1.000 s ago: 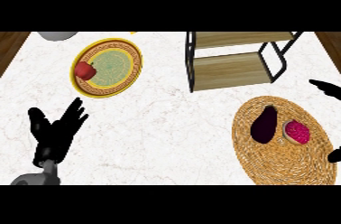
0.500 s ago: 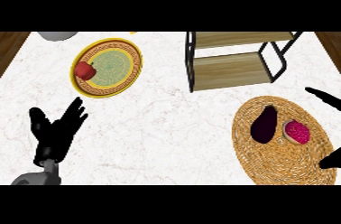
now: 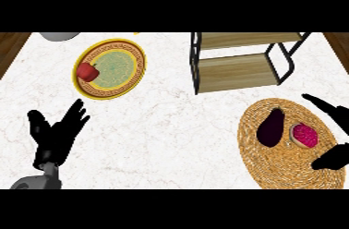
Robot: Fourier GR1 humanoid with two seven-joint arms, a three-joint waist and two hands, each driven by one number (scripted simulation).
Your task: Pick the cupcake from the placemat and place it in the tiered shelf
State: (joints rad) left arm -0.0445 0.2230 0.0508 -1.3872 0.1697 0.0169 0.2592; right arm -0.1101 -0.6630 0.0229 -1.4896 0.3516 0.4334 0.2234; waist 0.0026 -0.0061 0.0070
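A cupcake (image 3: pixel 304 135) with pink frosting sits on the round woven placemat (image 3: pixel 283 163) at the right, beside a dark purple eggplant (image 3: pixel 271 126). My right hand (image 3: pixel 332 156) shows at the right edge, open, its fingers (image 3: pixel 323 103) reaching over the placemat's far side and its thumb below the cupcake; it does not touch the cupcake. The tiered shelf (image 3: pixel 238 71), a black frame with wooden boards, stands at the back right. My left hand (image 3: pixel 56 133) rests open at the lower left, fingers up.
A yellow patterned plate (image 3: pixel 116 66) holding a red apple (image 3: pixel 87 71) lies at the back left. A grey round object (image 3: pixel 57 36) peeks in at the top left. Wooden floor shows past the counter's left and right edges.
My right hand has come further down and inward over the placemat, closing in around the cupcake. The left hand has barely moved.
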